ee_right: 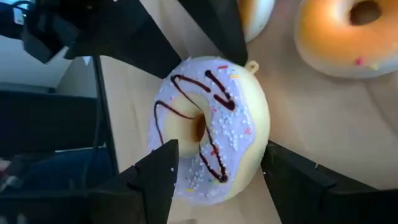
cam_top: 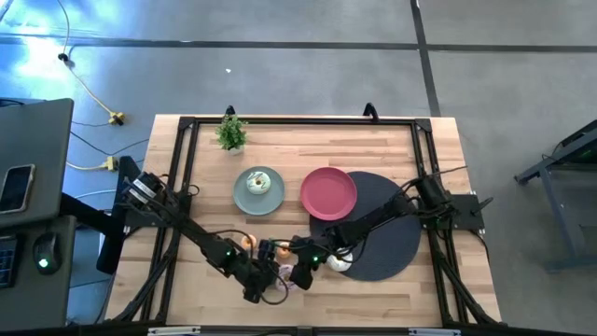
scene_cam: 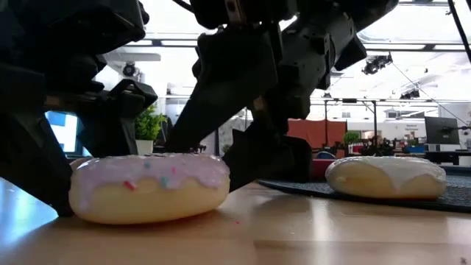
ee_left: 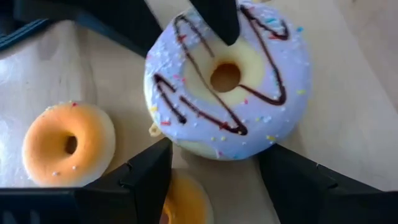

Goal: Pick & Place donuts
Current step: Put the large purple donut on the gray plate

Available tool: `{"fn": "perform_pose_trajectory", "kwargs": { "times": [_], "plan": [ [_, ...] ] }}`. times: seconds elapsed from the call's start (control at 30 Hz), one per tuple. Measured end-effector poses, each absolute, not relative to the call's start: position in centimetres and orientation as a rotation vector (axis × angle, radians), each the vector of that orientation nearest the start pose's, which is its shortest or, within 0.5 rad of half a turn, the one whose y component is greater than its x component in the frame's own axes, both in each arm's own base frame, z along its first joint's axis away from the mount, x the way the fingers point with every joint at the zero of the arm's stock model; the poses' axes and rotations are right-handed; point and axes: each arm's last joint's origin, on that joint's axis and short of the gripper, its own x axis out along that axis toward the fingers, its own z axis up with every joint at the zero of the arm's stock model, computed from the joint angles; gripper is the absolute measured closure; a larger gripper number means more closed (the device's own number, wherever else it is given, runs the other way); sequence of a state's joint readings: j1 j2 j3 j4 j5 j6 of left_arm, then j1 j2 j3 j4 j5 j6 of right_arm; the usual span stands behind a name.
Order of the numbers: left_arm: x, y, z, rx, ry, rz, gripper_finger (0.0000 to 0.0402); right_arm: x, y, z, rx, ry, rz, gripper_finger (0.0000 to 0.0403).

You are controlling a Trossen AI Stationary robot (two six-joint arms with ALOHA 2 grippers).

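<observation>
Left end effector (cam_top: pixel 270 280): low over the near middle of the tabletop (cam_top: pixel 373 299), fingers spread wide on either side of the pink-iced donut (ee_left: pixel 227 78); no contact visible, nothing gripped
Right end effector (cam_top: pixel 300 271): meeting the left one from the opposite side, over the same donut; fingers spread wide, flanking it in the right wrist view, nothing gripped
Pink-iced donut: lies flat on the bare wood between the two end effectors, lilac-pink icing with dark chocolate drizzle and sprinkles; in the low view it rests on the wood under both arms
Orange donuts: one (ee_left: pixel 67 144) just beside the pink-iced donut on the wood; a second (ee_left: pixel 186 202) partly hidden behind the left end effector's finger, close to the first
White-iced donut (scene_cam: pixel 386 177): on the edge of the black mat (cam_top: pixel 392 238), near the right arm, apart from the pink-iced one
Pale green donut (cam_top: pixel 258 183): on the grey-green plate (cam_top: pixel 244 198), towards the far side of the tabletop
Pink plate (cam_top: pixel 328 191): beside the grey-green plate, its edge overlapping the black mat; carries nothing visible
Potted plant (cam_top: pixel 231 133): at the far edge of the tabletop, behind the grey-green plate
Contact between fingers and donut: cannot be confirmed from any view
</observation>
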State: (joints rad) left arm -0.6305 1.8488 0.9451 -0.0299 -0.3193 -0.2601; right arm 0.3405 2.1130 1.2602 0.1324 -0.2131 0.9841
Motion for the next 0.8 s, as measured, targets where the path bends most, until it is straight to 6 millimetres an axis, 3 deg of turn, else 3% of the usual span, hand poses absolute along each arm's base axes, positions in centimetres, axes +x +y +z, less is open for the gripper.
{"fn": "perform_pose_trajectory", "kwargs": {
  "times": [0.17,0.47,0.6,0.8],
  "plan": [
    [28.6,-19.6,12.8,0.205,0.849,-0.15,0.017,40.7,15.2,12.1,0.901,0.931,0.113,0.0216],
    [29.3,-20.0,14.1,0.277,0.865,-0.13,0.017,40.8,15.1,12.6,0.901,0.912,0.116,0.0357],
    [28.7,-20.3,17.1,0.407,0.943,-0.057,0.017,40.5,15.0,14.0,0.867,0.885,0.109,0.0392],
    [25.5,-19.4,21.7,0.529,0.995,0.066,0.0181,39.8,13.5,17.1,0.799,0.821,0.01,0.0377]
  ]
}}
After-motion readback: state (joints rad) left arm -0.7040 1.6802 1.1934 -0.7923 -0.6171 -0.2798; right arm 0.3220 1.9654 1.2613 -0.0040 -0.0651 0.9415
